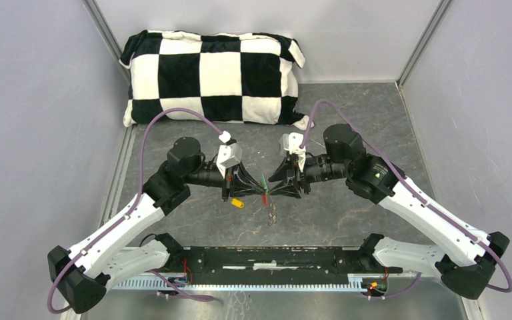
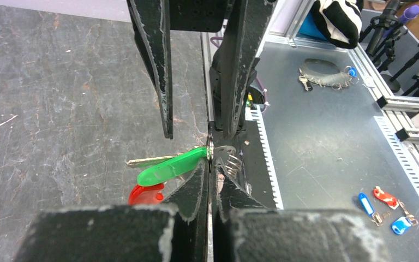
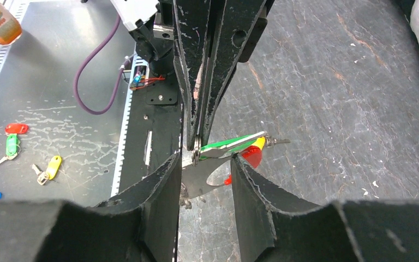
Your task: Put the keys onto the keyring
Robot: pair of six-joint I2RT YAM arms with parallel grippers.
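When looked at from above, shows the left gripper point(image 1: 257, 188) and the right gripper point(image 1: 275, 189) pointing tip to tip over the middle of the dark grey stone-patterned table point(image 1: 347, 120). Shows the left gripper's black fingers point(image 3: 196, 82) pressed flat together, pinching the thin grey metal keyring point(image 3: 196, 152) at its rim and holding it up off the table. Finds the right gripper's black fingers point(image 3: 158, 196) partly spread, one on either side of the ring's lower part, with nothing clamped; cannot tell whether touching the metal.

Places the small key with the green plastic head point(image 2: 172, 168) at the ring, sticking out sideways just beside the pinch point. Places the elongated red plastic tag point(image 2: 146, 194) just under the green head, close to the same ring. Puts the small key with the yellow plastic head point(image 1: 237, 203) just below the left gripper in the top view, and right behind the green head in the right wrist view; cannot tell whether threaded on the ring or lying on the table.

Has a black-and-white checkered pillow point(image 1: 213, 77) against the far wall, well apart from both grippers.
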